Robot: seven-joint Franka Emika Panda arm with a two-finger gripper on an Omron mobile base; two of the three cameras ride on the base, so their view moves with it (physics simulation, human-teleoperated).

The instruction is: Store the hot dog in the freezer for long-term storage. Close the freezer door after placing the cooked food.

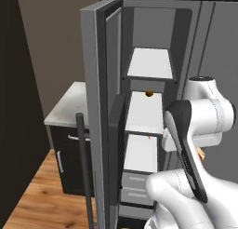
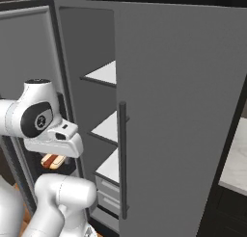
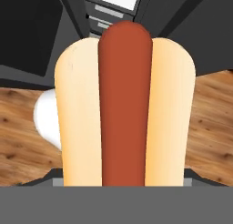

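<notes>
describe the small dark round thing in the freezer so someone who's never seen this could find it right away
Start at the freezer, the tall narrow compartment behind the swung-open freezer door. Of its three white shelves, take the middle shelf; the small round item sits at its back edge. It is the lone dark brownish-orange ball on those otherwise bare shelves.

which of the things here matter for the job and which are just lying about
For the job:
- hot dog, held in the hand
- freezer, open
- freezer door

Just lying about:
- small dark round item on a freezer shelf
- counter
- plain door
</notes>
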